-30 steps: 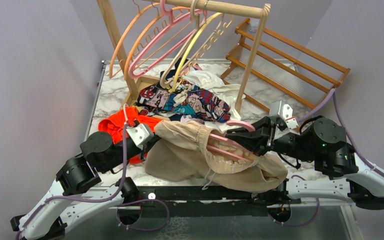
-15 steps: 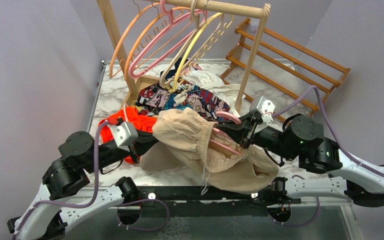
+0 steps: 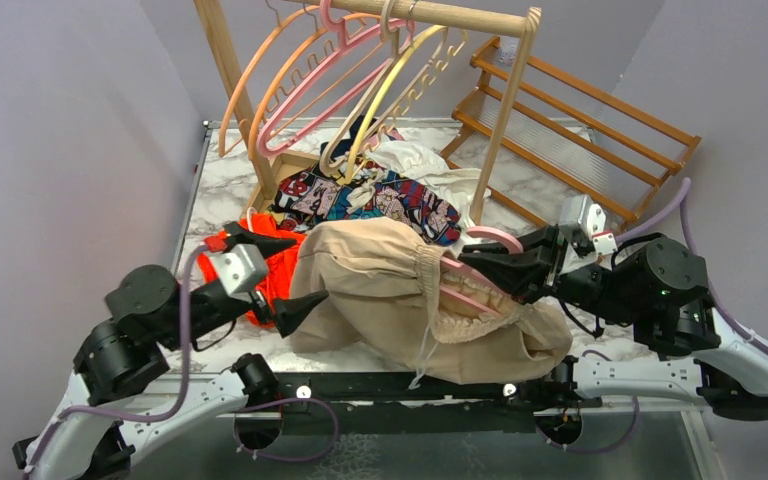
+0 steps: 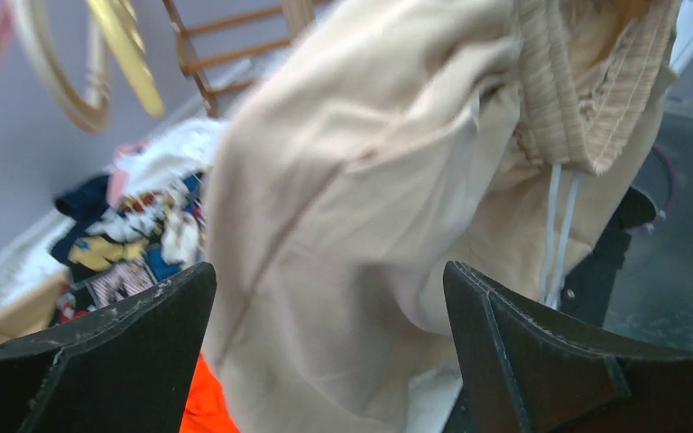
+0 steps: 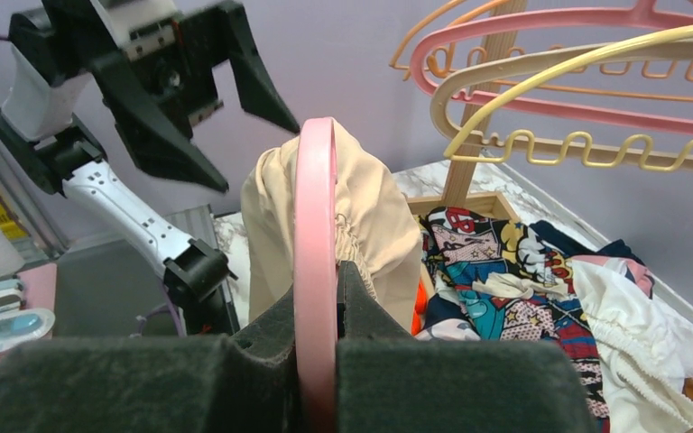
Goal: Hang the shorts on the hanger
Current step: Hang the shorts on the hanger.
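The beige shorts [image 3: 380,290] drape over the left end of the pink hanger [image 3: 463,287], and the rest of them hangs above the table. My right gripper [image 3: 492,272] is shut on the hanger, holding it level; the right wrist view shows the hanger [image 5: 314,198] clamped between the pads, with the shorts [image 5: 374,212] over its far tip. My left gripper [image 3: 310,268] stands wide open just left of the shorts, holding nothing. Its wrist view shows the shorts [image 4: 352,180] just beyond the spread jaws of the left gripper [image 4: 329,271], white drawstring dangling.
A wooden rack [image 3: 460,14] at the back carries orange, pink and yellow hangers. Comic-print cloth [image 3: 370,200] and a white garment [image 3: 430,165] lie under it. An orange garment [image 3: 278,262] sits below my left gripper. A slatted wooden shelf [image 3: 570,110] leans at back right.
My left gripper has opened, let go of the shorts and drawn back a little. The right arm shifted right with the hanger, and the shorts settled lower.
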`<state>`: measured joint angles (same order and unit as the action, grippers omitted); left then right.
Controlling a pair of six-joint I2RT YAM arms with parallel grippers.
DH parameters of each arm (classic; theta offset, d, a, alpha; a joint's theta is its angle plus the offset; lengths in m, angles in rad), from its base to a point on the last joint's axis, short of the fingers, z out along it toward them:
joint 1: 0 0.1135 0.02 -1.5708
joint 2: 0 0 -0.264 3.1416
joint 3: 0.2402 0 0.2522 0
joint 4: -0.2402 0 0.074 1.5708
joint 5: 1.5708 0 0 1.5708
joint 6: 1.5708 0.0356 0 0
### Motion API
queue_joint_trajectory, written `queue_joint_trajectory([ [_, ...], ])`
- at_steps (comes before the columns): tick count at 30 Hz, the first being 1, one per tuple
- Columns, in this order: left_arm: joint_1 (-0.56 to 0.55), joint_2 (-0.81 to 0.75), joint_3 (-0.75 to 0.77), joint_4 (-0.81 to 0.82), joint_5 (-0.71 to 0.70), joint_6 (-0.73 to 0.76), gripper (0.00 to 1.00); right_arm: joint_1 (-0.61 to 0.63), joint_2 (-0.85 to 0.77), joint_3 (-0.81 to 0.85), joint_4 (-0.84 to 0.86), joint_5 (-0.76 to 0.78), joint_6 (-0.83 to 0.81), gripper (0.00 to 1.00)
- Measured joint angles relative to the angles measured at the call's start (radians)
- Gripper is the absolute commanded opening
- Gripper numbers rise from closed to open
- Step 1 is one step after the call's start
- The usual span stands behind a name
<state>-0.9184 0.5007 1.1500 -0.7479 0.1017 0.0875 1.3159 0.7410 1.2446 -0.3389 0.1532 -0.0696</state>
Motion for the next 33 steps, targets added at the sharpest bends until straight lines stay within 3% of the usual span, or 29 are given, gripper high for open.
queue_joint_trajectory([
  [8,0.000,0.051,0.228,0.015,-0.012,0.107,0.81,0.000,0.034,0.044,-0.084,-0.071,0.017,0.01],
  [12,0.000,0.144,0.277,0.034,0.065,0.124,0.82,0.000,0.069,0.055,-0.126,-0.108,0.025,0.01],
  [15,0.000,0.227,0.276,0.041,0.168,0.121,0.88,0.000,0.091,0.055,-0.140,-0.130,0.029,0.01],
  [24,0.000,0.391,0.191,0.110,0.460,0.066,0.92,0.000,0.117,0.042,-0.138,-0.189,0.044,0.01],
  [26,0.000,0.390,0.179,0.131,0.496,0.063,0.86,0.000,0.122,0.037,-0.133,-0.198,0.046,0.01],
  [30,0.000,0.383,0.151,0.159,0.533,0.064,0.62,0.000,0.131,0.035,-0.128,-0.211,0.047,0.01],
  [33,0.000,0.382,0.119,0.169,0.543,0.066,0.58,0.000,0.134,0.035,-0.125,-0.213,0.047,0.01],
])
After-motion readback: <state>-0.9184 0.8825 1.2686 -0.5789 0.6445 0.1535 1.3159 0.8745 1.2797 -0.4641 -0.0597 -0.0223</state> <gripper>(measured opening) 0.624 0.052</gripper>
